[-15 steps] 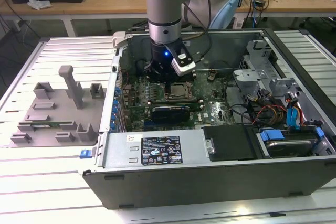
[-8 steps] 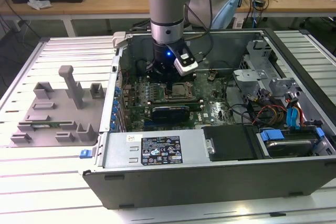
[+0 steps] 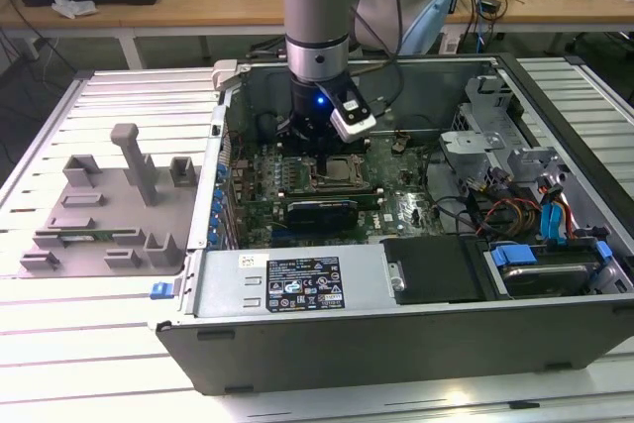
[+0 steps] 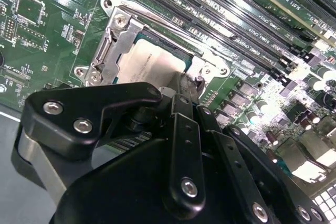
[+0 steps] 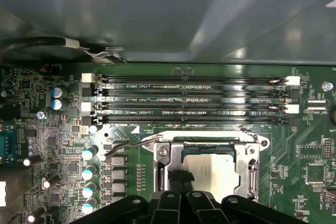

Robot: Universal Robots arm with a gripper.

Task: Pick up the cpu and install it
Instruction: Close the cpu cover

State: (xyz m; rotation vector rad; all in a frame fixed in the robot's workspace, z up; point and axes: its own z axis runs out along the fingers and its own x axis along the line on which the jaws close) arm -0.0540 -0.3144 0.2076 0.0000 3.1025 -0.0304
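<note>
The cpu (image 5: 216, 174), a flat square chip with a silvery top, lies inside the metal socket frame (image 5: 161, 156) on the green motherboard (image 3: 396, 210). It also shows as a pale square, the cpu (image 4: 149, 64), partly hidden behind the black gripper body. My gripper (image 5: 180, 178) hangs straight down over the socket, its fingers closed together with the tips at the cpu's edge. In the exterior view the gripper (image 3: 322, 158) stands over the cpu (image 3: 340, 170) deep in the open computer case (image 3: 297, 344). I cannot tell whether the tips press on the chip.
Rows of black memory slots (image 5: 194, 100) run beside the socket, and its wire lever (image 5: 128, 145) stands open. The case wall (image 3: 213, 195) rises at the exterior view's left, with a grey parts fixture (image 3: 109, 205) beyond. Cables and drive bays (image 3: 525, 215) crowd the exterior view's right.
</note>
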